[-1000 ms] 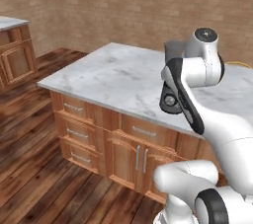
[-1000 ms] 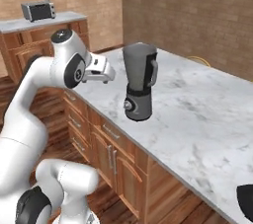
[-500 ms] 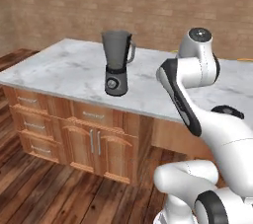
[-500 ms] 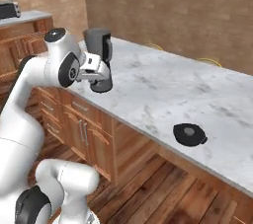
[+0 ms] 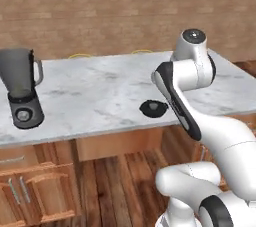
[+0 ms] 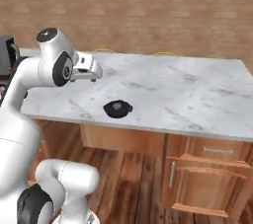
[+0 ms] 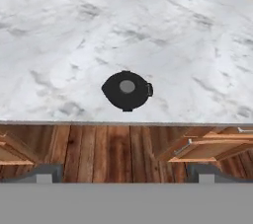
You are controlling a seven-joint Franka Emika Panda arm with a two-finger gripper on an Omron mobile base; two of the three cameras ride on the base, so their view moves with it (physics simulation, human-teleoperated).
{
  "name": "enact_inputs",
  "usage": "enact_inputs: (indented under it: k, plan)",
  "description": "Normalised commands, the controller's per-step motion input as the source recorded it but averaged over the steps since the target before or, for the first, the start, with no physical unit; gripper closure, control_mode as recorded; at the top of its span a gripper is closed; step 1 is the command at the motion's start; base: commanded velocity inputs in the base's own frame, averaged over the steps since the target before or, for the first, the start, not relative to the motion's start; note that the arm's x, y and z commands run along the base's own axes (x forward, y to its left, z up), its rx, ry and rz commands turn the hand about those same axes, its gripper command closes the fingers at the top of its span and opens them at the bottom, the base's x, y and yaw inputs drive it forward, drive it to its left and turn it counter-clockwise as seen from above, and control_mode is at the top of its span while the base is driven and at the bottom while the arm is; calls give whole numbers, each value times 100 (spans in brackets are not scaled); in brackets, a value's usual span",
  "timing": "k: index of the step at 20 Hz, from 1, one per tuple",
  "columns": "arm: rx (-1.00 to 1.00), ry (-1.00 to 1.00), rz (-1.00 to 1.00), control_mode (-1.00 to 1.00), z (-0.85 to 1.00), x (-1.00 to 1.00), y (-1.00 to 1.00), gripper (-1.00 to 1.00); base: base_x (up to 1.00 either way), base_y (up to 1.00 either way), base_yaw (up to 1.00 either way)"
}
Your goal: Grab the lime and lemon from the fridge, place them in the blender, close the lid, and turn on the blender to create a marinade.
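While jaws stand open | one lid (image 7: 126,90) flat on counter (image 7: 197,45) | one blender (image 5: 22,93) well apart

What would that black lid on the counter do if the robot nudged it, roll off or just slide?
The lid lies flat on the smooth marble counter, so it would probably slide, not roll. It looks thin and stiff, likely light. It sits near the front edge, so a push that way might drop it.

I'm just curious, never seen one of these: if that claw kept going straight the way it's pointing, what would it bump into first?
Most likely the black lid lying on the marble counter, which sits near the middle of the hand view. The open claw is above it; depth is hard to judge.
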Motion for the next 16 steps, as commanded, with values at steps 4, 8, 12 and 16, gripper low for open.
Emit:
enact_inputs:
  k: [4, 8, 12, 16]
  plan:
    - [0, 0, 0, 100, 0, 0, 0, -100, 0, 0, -91]
    - [0, 0, 0, 100, 0, 0, 0, -100, 0, 0, -91]
    - [0, 0, 0, 100, 0, 0, 0, -100, 0, 0, -93]
    - [0, 0, 0, 100, 0, 0, 0, -100, 0, 0, -92]
